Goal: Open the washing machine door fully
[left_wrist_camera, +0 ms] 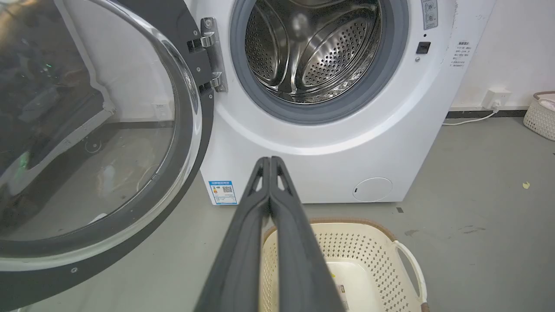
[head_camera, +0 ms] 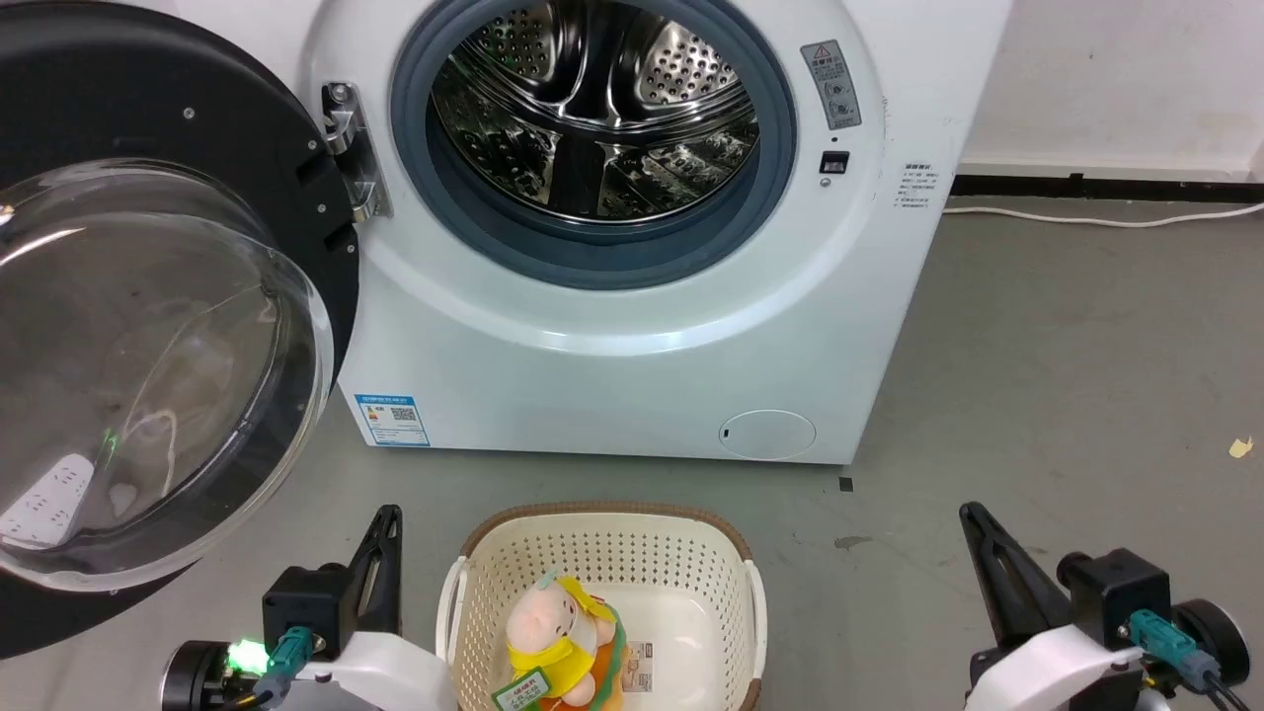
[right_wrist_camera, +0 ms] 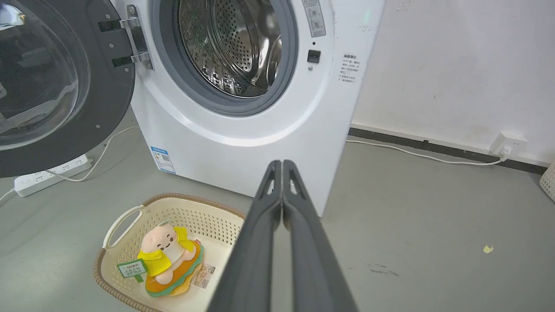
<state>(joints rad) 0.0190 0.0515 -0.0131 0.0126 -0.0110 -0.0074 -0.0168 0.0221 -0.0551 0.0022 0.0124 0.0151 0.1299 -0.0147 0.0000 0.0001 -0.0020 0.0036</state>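
Black matte backing and a bulging clear glass bowl are seen on the washing machine door point(head_camera: 138, 355), which is swung wide open to the left of the white washing machine point(head_camera: 632, 365). The door is hung on a chrome hinge point(head_camera: 354, 148) at the left edge of the opening, and its inner side is turned toward the head camera. The grey rubber ring point(head_camera: 592, 262) and the perforated steel drum point(head_camera: 592, 109) are fully exposed. A blue label point(head_camera: 392, 420) is stuck low on the machine's front at the left, and a small oval flap point(head_camera: 767, 434) is set low at the right.

The left end effector point(left_wrist_camera: 269, 161) is held low over the grey floor point(head_camera: 1066, 395), well apart from the door, with its two dark fingers pressed together and nothing gripped. The right end effector point(right_wrist_camera: 282, 163) is likewise closed tip to tip, empty, and kept to the right of the machine's front.

A cream perforated basket point(head_camera: 602, 523) is placed on the floor just in front of the machine, between the two arms. A pink plush toy point(head_camera: 558, 632) in yellow clothing is lying inside it. A white power strip point(right_wrist_camera: 47, 175) is seen on the floor beneath the open door, and a white cable point(head_camera: 1086, 219) is run along the wall base.
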